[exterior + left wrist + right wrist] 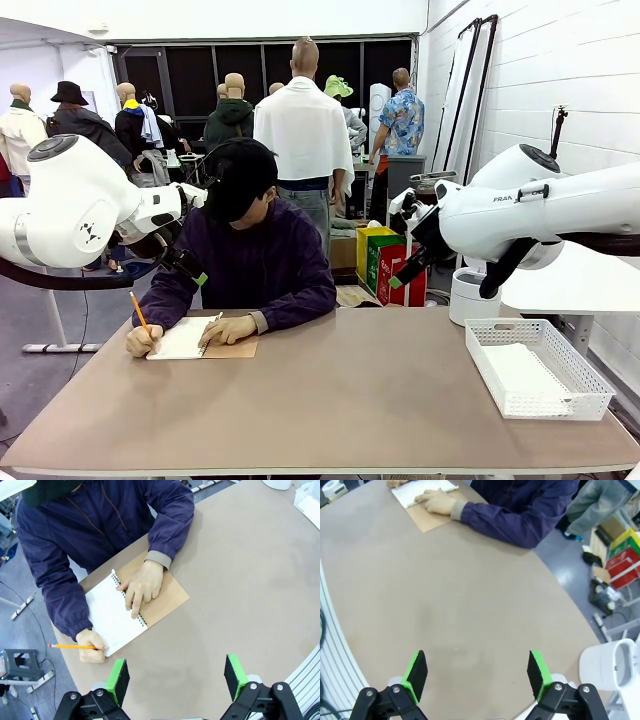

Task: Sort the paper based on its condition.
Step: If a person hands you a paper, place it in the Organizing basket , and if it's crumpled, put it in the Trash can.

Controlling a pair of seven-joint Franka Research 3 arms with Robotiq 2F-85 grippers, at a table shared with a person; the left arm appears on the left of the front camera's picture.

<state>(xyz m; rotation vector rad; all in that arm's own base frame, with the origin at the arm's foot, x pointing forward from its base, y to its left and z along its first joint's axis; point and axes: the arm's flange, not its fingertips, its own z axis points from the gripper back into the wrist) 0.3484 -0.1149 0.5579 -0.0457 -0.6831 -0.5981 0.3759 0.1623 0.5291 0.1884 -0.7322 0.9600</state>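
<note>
No loose paper lies on the table top. A person at the far side writes with a pencil [70, 646] on the white page of a bound spiral notebook [112, 612] with a brown cover, one hand [143, 583] flat on it. The notebook [185, 340] is at the far left of the table. My left gripper [176, 672] hangs open high above the table near the notebook, holding nothing. My right gripper [476, 672] is open over the bare middle-right, also holding nothing. In the front view the left gripper [192, 268] and right gripper [405, 270] hover beside the person.
A white mesh tray [555, 405] stands at the table's right edge with something flat and white in it; I cannot tell whether that is paper. A white bin [472, 295] stands on the table behind it. Red, green and yellow boxes [385, 262] sit on the floor.
</note>
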